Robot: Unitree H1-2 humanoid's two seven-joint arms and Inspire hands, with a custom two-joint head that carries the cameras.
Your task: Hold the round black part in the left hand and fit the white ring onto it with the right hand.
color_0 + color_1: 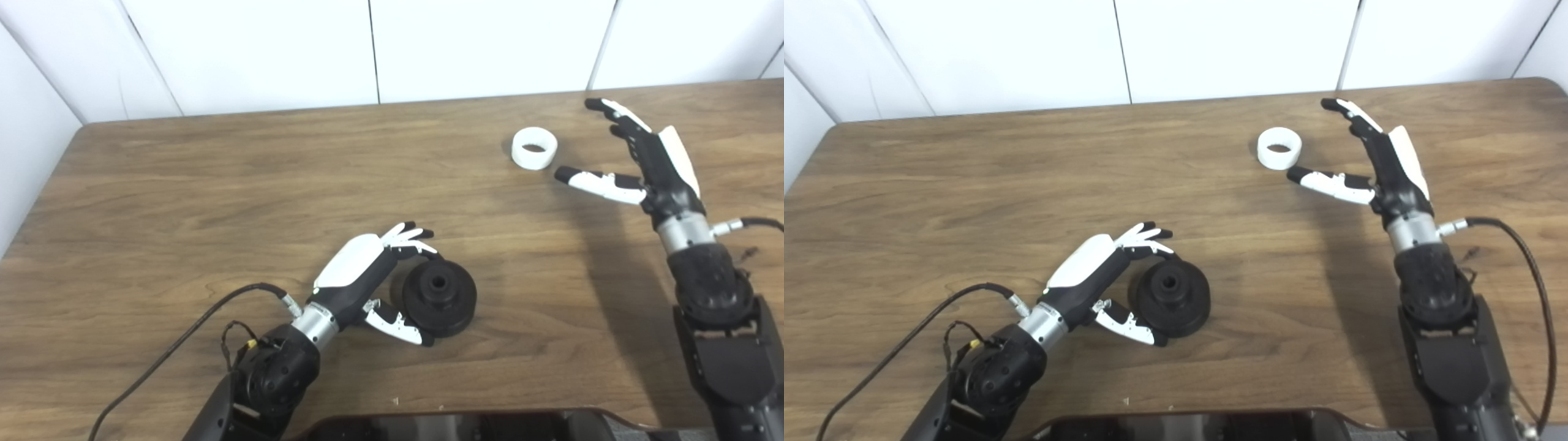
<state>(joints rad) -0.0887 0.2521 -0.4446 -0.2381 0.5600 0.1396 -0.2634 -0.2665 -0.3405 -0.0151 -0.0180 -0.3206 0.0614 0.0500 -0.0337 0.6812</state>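
Note:
The round black part (439, 296) lies flat on the wooden table (245, 184) near its front, its centre hole facing up. My left hand (367, 275) reaches around its left side, fingers curling over the far edge and thumb against the near edge, with the part still resting on the table. The white ring (534, 147) stands on the table at the back right. My right hand (637, 162) hovers just right of the ring, open, its thumb pointing toward the ring and its fingers stretched beyond it; nothing is between them.
White wall panels (367, 49) rise behind the table's far edge. A black cable (184, 337) trails from the left wrist across the table's front left. The robot's dark body edge (459, 425) shows at the bottom.

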